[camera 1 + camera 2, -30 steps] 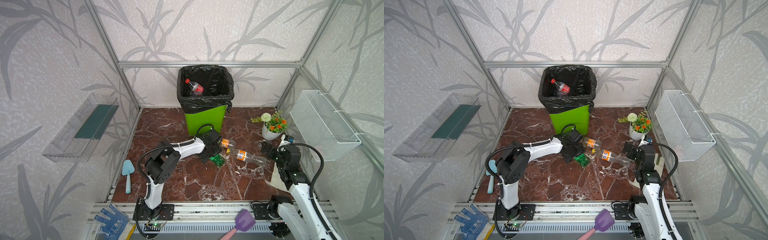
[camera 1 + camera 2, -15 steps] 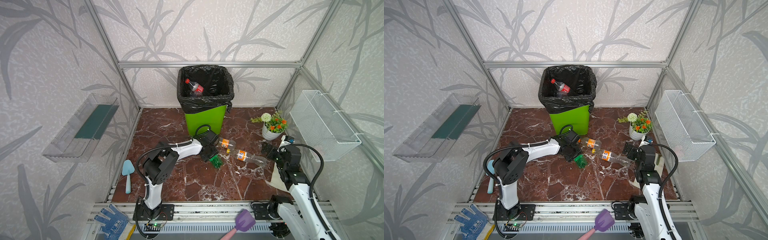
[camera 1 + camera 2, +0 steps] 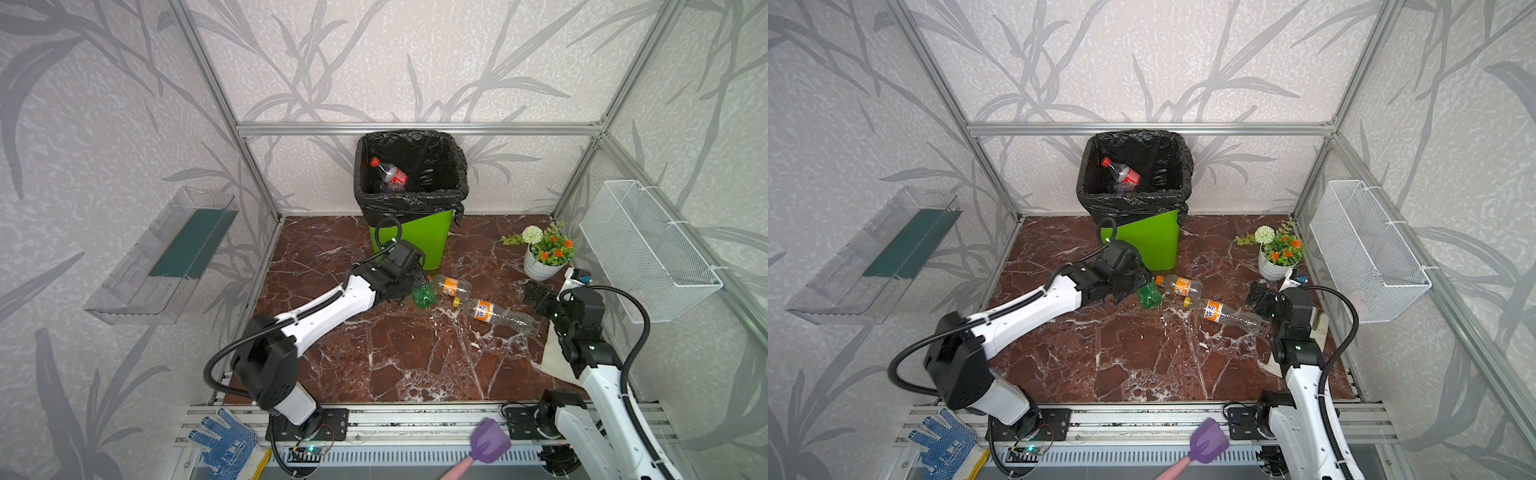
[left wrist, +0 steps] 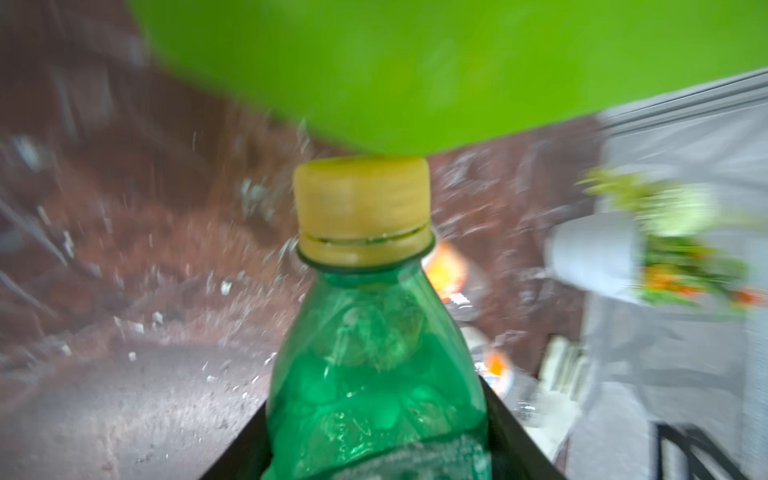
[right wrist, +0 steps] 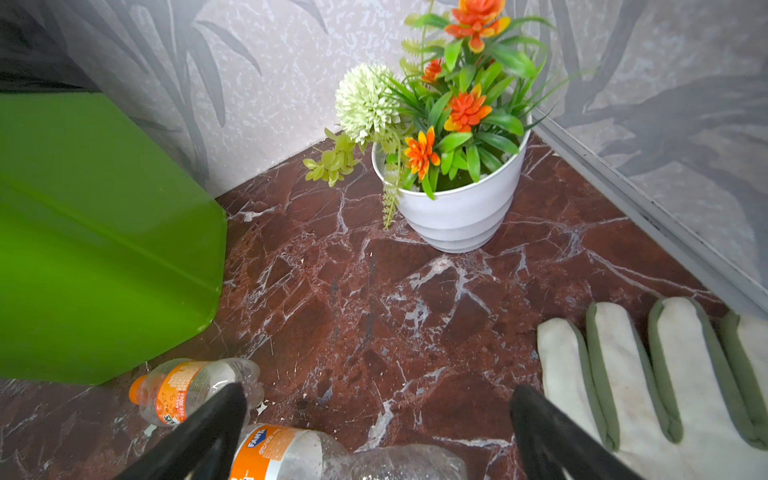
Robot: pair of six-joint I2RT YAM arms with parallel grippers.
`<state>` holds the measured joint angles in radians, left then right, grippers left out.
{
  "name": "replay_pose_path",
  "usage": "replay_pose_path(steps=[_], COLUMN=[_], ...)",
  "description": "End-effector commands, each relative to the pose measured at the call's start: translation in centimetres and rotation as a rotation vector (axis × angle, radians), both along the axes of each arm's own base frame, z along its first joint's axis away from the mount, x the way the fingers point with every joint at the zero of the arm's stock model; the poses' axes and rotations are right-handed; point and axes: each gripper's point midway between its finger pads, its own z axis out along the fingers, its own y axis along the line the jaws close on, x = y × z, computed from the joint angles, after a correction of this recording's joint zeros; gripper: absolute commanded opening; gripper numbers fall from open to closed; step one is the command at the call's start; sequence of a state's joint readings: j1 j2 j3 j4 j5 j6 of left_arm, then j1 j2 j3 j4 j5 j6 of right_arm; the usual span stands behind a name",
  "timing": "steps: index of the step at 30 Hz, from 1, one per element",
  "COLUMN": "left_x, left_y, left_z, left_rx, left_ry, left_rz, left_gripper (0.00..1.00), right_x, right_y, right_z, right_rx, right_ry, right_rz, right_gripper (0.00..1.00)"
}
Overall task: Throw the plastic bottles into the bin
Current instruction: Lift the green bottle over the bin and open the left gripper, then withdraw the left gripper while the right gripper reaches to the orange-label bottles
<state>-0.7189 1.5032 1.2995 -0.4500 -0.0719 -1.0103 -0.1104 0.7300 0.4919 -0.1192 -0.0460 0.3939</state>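
Observation:
My left gripper (image 4: 376, 449) is shut on a green bottle (image 4: 374, 374) with a yellow cap, and the cap points at the bin's lime-green wall (image 4: 415, 62). In both top views this green bottle (image 3: 424, 296) (image 3: 1149, 296) is held up just in front of the bin (image 3: 415, 245) (image 3: 1154, 241). A red-labelled bottle (image 3: 388, 171) lies inside the black bag. Two clear bottles with orange labels (image 3: 451, 286) (image 3: 490, 311) lie on the floor. My right gripper (image 5: 378, 392) (image 3: 540, 297) stands open over the base end of the nearer clear bottle (image 5: 316, 457).
A white flower pot (image 3: 540, 266) stands at the back right. A wire basket (image 3: 648, 249) hangs on the right wall and a clear tray (image 3: 162, 253) on the left. A white glove (image 5: 665, 374) lies beside my right gripper. A purple shovel (image 3: 488, 442) and a blue glove (image 3: 224, 440) lie on the front rail.
My left gripper has shut on the green bottle and lifted it well off the floor, toward the bin. The right arm and both clear bottles have not moved.

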Motion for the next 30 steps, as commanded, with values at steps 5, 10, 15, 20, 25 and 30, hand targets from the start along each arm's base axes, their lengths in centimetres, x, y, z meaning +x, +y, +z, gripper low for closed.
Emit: replay_pose_path(steps=[5, 10, 15, 20, 25, 30], left_x=[-2.3, -4.2, 1.8, 12.9, 13.7, 11.2], left_y=[11.7, 14.0, 10.3, 3.8, 3.2, 3.8], left_z=[22.4, 31.4, 33.5, 27.6, 30.6, 34.3], left_rx=[0.195, 0.231, 0.254, 0.281, 0.278, 0.311], left_ry=[-0.727, -1.006, -1.023, -0.754, -0.8, -0.919], left_rz=[0.214, 0.266, 0.15, -0.067, -0.052, -0.024], left_gripper=[0.54, 0.55, 0.59, 0.74, 0.99, 0.99], right_x=[0.7, 0.9, 1.3, 2.0, 0.5, -0.8], right_y=[-0.6, -0.4, 1.0, 4.0, 3.4, 2.6], right_z=[4.1, 4.8, 5.2, 4.8, 4.8, 3.7], right_rx=[-0.016, 0.039, 0.098, 0.185, 0.147, 0.188], right_ry=[-0.086, -0.117, -0.14, -0.102, -0.051, 0.014], right_rz=[-0.023, -0.033, 0.033, 0.189, 0.152, 0.073], right_gripper=[0.99, 0.99, 0.99, 0.95, 0.98, 0.99])
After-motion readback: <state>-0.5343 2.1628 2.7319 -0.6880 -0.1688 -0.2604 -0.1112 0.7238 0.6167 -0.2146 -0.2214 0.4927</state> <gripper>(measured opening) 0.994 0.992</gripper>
